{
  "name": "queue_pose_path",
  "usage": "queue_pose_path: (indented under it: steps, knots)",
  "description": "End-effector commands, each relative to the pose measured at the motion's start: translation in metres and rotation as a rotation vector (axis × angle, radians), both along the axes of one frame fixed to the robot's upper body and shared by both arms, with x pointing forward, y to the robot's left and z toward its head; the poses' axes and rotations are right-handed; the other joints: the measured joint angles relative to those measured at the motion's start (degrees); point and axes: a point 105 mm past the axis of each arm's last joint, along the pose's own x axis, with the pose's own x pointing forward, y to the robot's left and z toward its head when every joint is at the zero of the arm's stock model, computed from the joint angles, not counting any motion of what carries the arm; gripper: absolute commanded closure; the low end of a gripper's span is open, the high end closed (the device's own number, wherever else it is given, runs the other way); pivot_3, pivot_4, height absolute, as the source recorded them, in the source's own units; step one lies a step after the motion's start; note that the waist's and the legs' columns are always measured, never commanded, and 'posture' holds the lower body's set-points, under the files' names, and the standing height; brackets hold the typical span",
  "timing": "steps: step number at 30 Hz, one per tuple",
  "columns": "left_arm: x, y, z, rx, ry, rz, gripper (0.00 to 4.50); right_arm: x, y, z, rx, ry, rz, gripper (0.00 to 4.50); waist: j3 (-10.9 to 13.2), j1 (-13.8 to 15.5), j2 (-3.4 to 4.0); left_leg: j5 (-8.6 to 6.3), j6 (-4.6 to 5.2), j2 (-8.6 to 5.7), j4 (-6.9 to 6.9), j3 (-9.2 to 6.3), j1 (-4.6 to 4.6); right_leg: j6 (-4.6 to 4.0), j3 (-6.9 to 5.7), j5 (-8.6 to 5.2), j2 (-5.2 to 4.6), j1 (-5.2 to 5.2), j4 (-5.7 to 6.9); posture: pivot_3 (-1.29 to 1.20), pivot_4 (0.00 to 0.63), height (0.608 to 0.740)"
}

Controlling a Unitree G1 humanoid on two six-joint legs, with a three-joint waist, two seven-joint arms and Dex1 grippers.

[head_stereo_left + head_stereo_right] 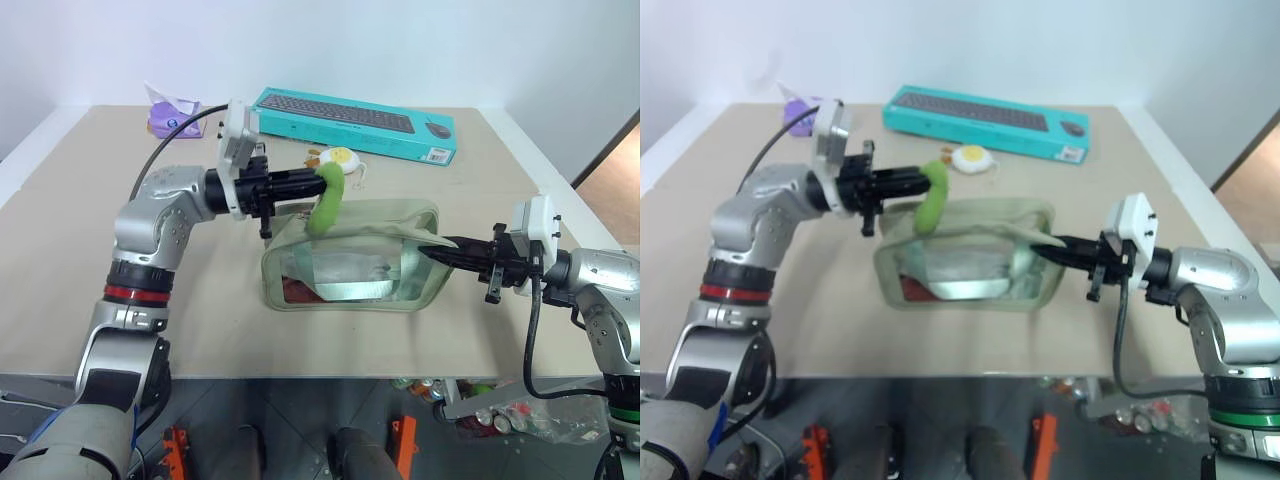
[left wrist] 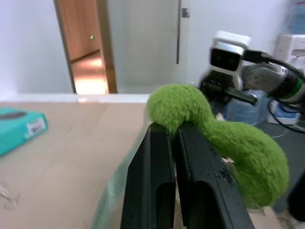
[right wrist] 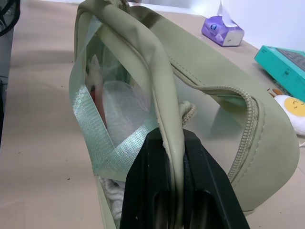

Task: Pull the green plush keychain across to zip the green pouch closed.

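Hanging fuzzy and lime, green plush keychain (image 1: 328, 200) is pinched by left tool (image 1: 318, 183); right tool (image 1: 432, 247) clamps green pouch (image 1: 352, 257).

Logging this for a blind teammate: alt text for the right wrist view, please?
The right gripper is shut on the end seam of the green pouch, whose zipper gapes open. Behind lie a tissue pack and a teal keyboard box.

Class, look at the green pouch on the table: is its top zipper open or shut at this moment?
Open. In the right wrist view the green pouch gapes, its zipper edges curving apart rather than meeting along the top.
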Motion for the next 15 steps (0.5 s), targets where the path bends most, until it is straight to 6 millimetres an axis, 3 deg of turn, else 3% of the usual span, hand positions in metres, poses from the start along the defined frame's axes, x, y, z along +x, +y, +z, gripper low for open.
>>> queue_pose_path:
  steps: [1,13,15]
  knots:
    - [-0.002,-0.013,0.015,-0.01,-0.069,-0.021,4.47,-0.001,0.0,0.01,0.0,-0.049,0.0,4.5,0.0,0.0,0.0,0.0,0.0,0.0,0.0,0.0,0.0,0.0,0.0,0.0,0.0,0.0,0.0,0.0,0.15,0.74]
    - [-0.004,0.002,-0.014,0.207,-0.077,-0.025,4.47,-0.001,0.0,0.009,0.002,-0.051,-0.001,4.5,0.0,-0.08,0.01,0.0,0.0,0.02,-0.01,0.0,0.02,-0.02,0.0,0.01,0.02,-0.01,0.0,0.0,0.15,0.74]
    - [-0.002,0.004,-0.013,0.213,-0.078,-0.012,3.8,-0.001,0.0,0.008,0.002,-0.051,-0.001,4.5,0.0,-0.07,0.01,0.0,0.0,0.02,0.0,0.0,0.02,-0.02,0.0,0.01,0.01,0.0,0.0,0.0,0.15,0.74]
